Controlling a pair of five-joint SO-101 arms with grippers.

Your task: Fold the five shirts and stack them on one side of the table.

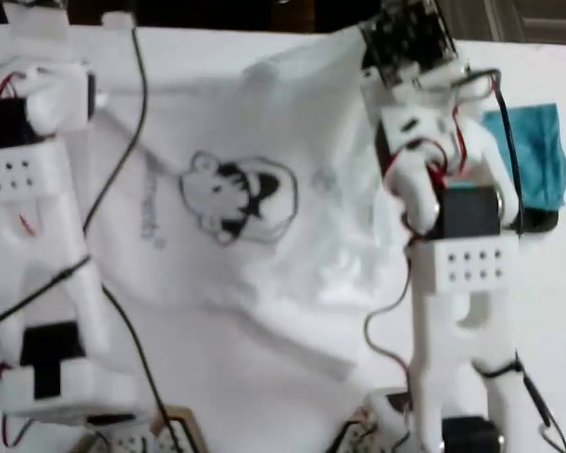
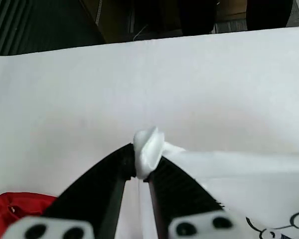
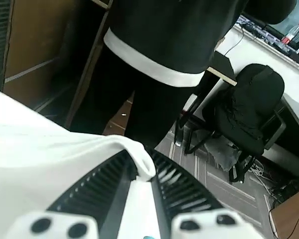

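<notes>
The left end effector (image 2: 142, 167) is clamped on a bunch of the white shirt (image 1: 236, 217). Bare tabletop (image 2: 139, 84) stretches ahead of it, and red fabric (image 2: 15, 205) lies back beside it. The right end effector (image 3: 142, 167) pinches the shirt's edge. Beyond it, past the tabletop, stands a black office chair (image 3: 249, 114). A teal cloth (image 1: 538, 156) lies beside the right arm.

White shirt (image 1: 264, 245), black cartoon print; teal cloth (image 1: 538, 151).
</notes>
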